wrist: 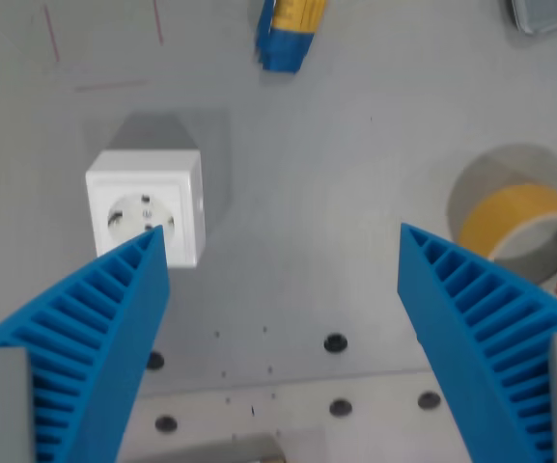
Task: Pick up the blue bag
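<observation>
Blue ribbed two-finger gripper (283, 246) spread wide, fingers apart with bare tabletop between them; nothing held. Left finger (95, 338) tip overlaps the lower front of a white square plastic wall socket (148, 207) in the picture; contact or height above it cannot be told. Right finger (486, 318) sits just beside a roll of yellow-tan tape on a grey core (524, 227) at the wrist view's right. Grey matte table surface (297, 174) with several small dark holes near the bottom edge.

Blue and yellow bag (288, 34) lies at the top edge, well apart from the fingers, cut off by the frame. Its long axis runs roughly top to bottom, tilted slightly, blue end pointing down toward the gripper. Grey object (548, 14) in the top right corner, too cropped to identify.
</observation>
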Tool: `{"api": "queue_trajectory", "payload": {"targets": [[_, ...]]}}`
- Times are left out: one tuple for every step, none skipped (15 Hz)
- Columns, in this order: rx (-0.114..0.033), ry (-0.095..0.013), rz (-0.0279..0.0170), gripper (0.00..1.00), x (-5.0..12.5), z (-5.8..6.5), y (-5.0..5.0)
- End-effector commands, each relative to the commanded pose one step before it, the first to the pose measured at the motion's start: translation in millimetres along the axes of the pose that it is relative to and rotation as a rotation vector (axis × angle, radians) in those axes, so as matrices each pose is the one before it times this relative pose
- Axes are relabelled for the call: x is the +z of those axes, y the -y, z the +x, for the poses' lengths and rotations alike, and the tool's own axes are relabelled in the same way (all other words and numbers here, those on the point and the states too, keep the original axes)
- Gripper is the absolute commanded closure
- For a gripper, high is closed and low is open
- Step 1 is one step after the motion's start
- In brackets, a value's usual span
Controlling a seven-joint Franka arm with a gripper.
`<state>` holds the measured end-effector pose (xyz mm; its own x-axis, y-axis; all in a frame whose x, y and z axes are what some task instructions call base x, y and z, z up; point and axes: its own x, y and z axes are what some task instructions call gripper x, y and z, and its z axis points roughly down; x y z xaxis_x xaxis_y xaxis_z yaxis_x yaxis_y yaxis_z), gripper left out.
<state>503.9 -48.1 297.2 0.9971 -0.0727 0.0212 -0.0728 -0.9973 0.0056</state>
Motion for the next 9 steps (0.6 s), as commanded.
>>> {"api": "queue_trajectory", "payload": {"targets": [[0.091,0.0288,0.0169,0.0,9.63,19.98,-5.27],[0.0106,-0.0007,0.00167,0.0,5.0,4.63,-0.87],[0.0072,0.0014,0.00206,0.0,5.0,4.41,-0.77],[0.0095,0.0027,0.00226,0.0,5.0,4.1,-0.64],[0.011,-0.0066,0.00121,0.0,5.0,3.69,-0.5],[0.0102,-0.0041,0.00157,0.0,5.0,3.2,-0.34],[0.0067,-0.0067,0.00237,0.0,5.0,2.86,-0.28],[0.0085,-0.0042,0.00276,0.0,5.0,2.69,-0.37],[0.0095,-0.0103,0.00082,0.0,5.0,2.8,-0.6]]}}
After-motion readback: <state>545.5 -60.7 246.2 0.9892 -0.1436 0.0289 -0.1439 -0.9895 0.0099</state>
